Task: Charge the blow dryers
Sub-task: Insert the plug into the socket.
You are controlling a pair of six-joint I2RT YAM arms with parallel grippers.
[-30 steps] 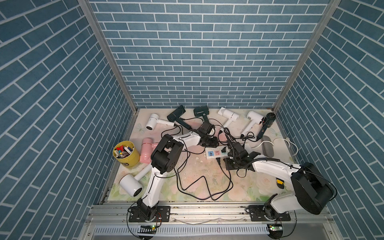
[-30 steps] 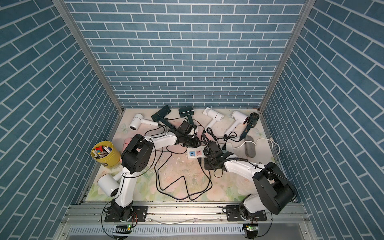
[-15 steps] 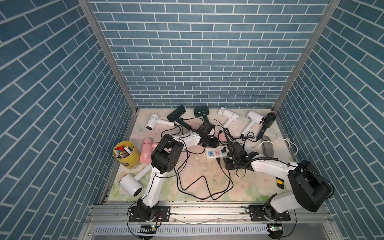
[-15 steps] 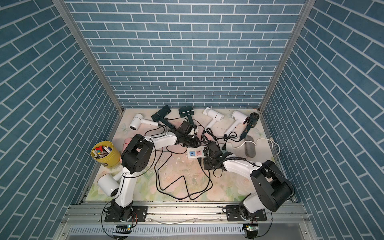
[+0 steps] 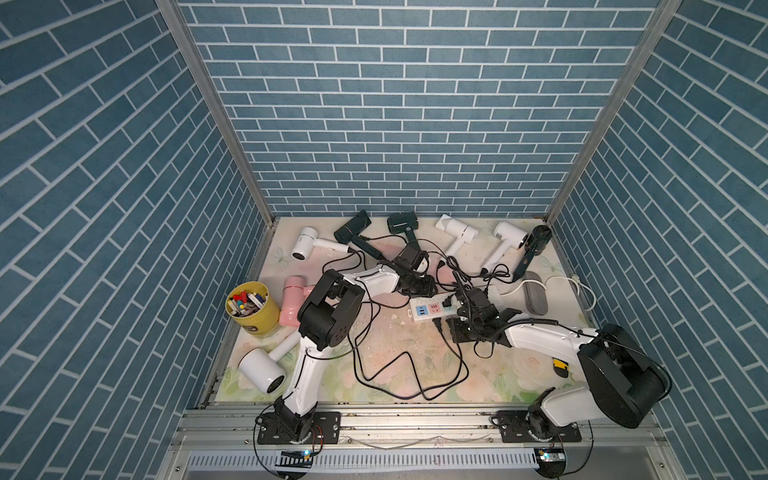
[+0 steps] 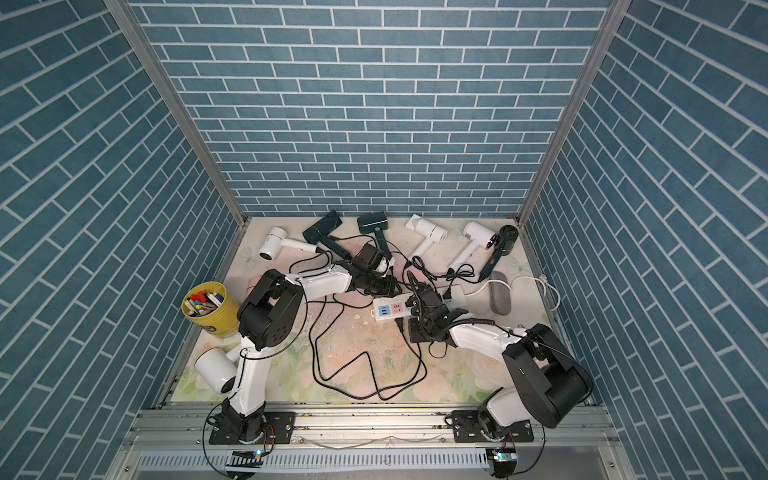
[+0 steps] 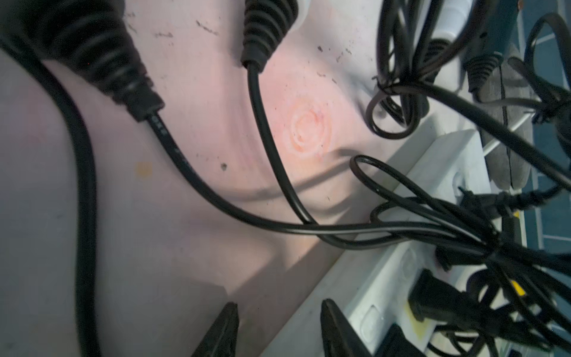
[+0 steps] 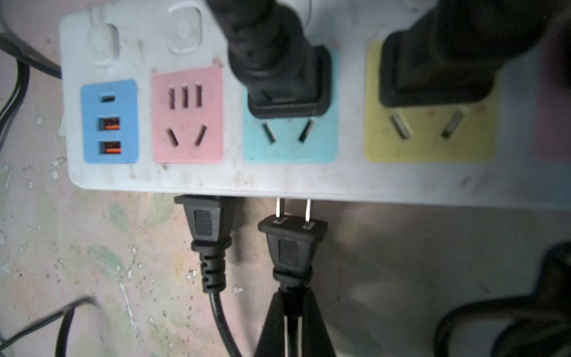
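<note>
Several blow dryers lie along the back of the mat: white, dark green, dark green, white, white, black. A pink one and a white one lie at the left. A white power strip sits mid-mat with several black plugs in it. My right gripper is shut on the strain relief of a black two-pin plug. The plug's pins touch the strip's near edge. My left gripper is open and empty beside the strip.
A second plug sits in the strip's near side beside the held one. Black cords loop over the front of the mat. A yellow bucket stands at the left. A grey fuzzy roll and a yellow-and-black knife lie at the right.
My left gripper's jaws have spread wider. The right arm's elbow has shifted slightly, with its gripper still shut on the plug at the strip.
</note>
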